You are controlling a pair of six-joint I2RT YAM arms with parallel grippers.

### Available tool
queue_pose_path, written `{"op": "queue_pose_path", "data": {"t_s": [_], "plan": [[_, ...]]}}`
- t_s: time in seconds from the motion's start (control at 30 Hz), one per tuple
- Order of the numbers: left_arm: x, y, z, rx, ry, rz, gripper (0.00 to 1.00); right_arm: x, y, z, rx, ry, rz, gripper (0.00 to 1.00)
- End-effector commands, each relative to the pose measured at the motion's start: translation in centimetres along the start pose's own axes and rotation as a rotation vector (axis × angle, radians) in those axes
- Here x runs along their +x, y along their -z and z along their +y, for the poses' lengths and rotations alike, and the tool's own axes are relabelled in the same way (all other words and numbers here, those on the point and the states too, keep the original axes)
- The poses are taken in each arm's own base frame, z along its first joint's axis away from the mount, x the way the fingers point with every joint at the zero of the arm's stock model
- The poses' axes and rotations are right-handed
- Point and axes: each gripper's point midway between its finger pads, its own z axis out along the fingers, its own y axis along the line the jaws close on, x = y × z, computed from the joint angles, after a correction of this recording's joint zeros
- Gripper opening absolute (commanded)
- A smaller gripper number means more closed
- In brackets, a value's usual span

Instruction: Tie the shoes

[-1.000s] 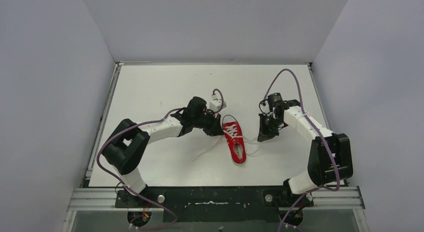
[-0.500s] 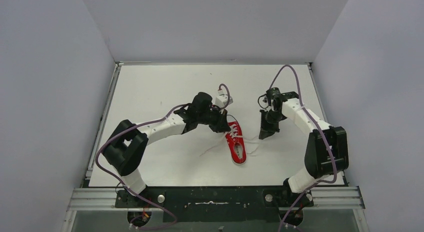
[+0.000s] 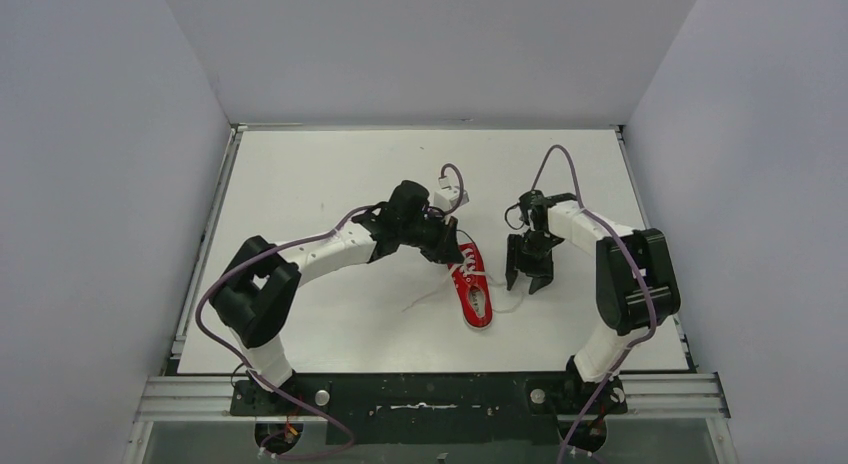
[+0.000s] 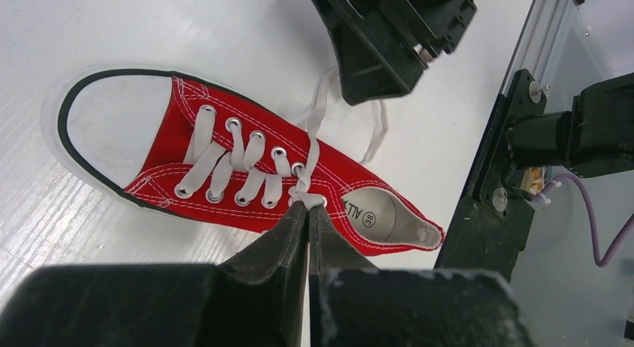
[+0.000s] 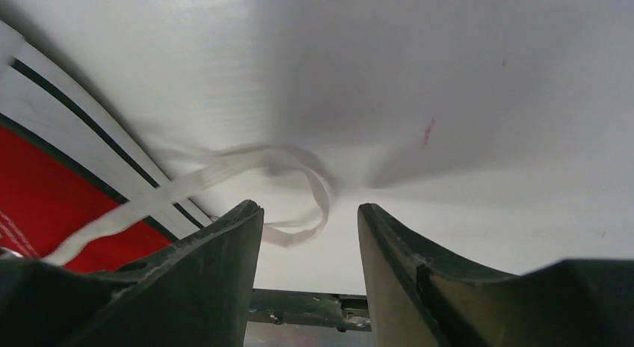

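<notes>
1. Sneaker (image 3: 471,286): we list one red low-top with a white sole rim. It stands on its sole near the middle of the table (image 3: 300,184), between the two arms, with its heel toward the arm bases.
2. White lace (image 4: 312,130): we find it threaded through the eyelets. One strand runs from the top eyelets out over the table toward the right arm, and a loose loop lies just beside the sole.
3. Left pincer (image 4: 307,209): we record it closed tight, its tips pinching the white lace at the top eyelets.
4. Right pincer (image 5: 309,207): we record it roughly half open and holding nothing. It is low over the table just beside the sneaker, with the lace loop lying ahead of its tips.
</notes>
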Motion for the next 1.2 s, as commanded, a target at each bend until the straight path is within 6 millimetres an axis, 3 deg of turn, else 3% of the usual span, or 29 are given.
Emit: {"op": "queue_pose_path", "data": {"t_s": [0.0, 0.23, 0.37, 0.47, 0.5, 0.6, 0.77, 0.97, 1.03, 1.17], "plan": [[-2.8, -0.2, -1.6, 0.048, -0.008, -0.050, 0.01, 2.0, 0.8, -0.7, 0.020, -0.025, -0.033, 0.51], [-4.2, -0.7, -2.0, 0.049, -0.047, -0.102, 0.02, 4.0, -1.3, -0.4, 0.017, -0.133, -0.003, 0.44], [-4.4, -1.1, -1.9, 0.059, -0.085, -0.111, 0.01, 4.4, -1.4, -0.3, 0.001, -0.228, -0.052, 0.19], [-4.4, -1.5, -1.6, 0.067, -0.121, -0.122, 0.01, 3.9, -0.7, 0.2, -0.044, -0.270, -0.107, 0.10], [-4.5, -1.7, -1.5, 0.070, -0.133, -0.125, 0.01, 3.6, -0.6, 0.4, -0.067, -0.274, -0.121, 0.01], [-4.7, -2.1, -1.5, 0.083, -0.172, -0.132, 0.03, 2.8, 0.6, 0.8, -0.101, -0.265, -0.151, 0.00], [-4.9, -2.4, -1.9, 0.130, -0.256, -0.153, 0.03, 0.1, 5.0, 2.4, -0.247, -0.182, -0.195, 0.00], [-4.1, -2.0, -2.0, 0.148, -0.327, -0.171, 0.01, -4.8, 10.7, 6.9, -0.570, -0.314, -0.248, 0.00], [-3.8, -2.0, -1.9, 0.150, -0.334, -0.172, 0.01, -6.6, 11.7, 8.4, -0.649, -0.341, -0.276, 0.00], [-3.7, -2.1, -2.2, 0.175, -0.344, -0.194, 0.01, -9.4, 11.4, 11.9, -0.714, -0.321, -0.274, 0.00]]}}
